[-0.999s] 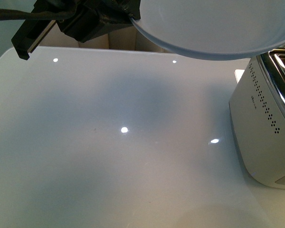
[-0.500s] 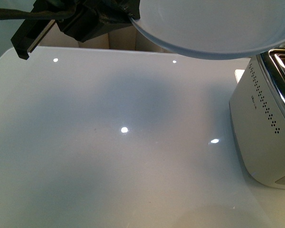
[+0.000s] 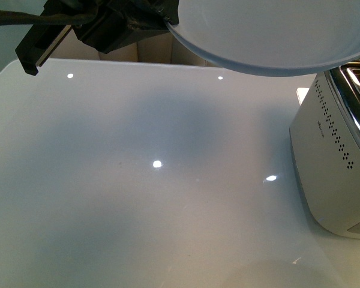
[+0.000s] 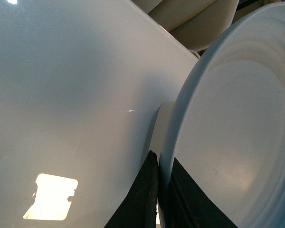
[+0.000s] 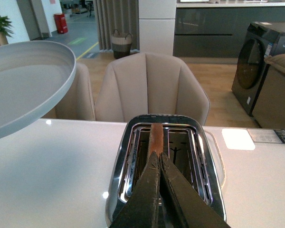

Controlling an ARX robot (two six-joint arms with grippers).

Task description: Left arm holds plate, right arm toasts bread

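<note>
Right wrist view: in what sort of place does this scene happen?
Probably a home-style demo kitchen inside a larger showroom or lab: a toaster on a white table, padded beige chairs, a front-loading washing machine and dark cabinets behind.

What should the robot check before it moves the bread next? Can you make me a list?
1. Left gripper pinches the plate by its rim: ok.
2. The plate is bare, with room for the bread: ok.
3. Right gripper is shut on the top edge of the bread: not yet, it is shut on nothing.
4. The bread is free of the toaster slot: cannot tell, its lower part is hidden.
5. The plate is held apart from the toaster: ok, the right wrist view shows a gap.
6. The bread is toasted enough: cannot tell, only its crust edge shows.
</note>
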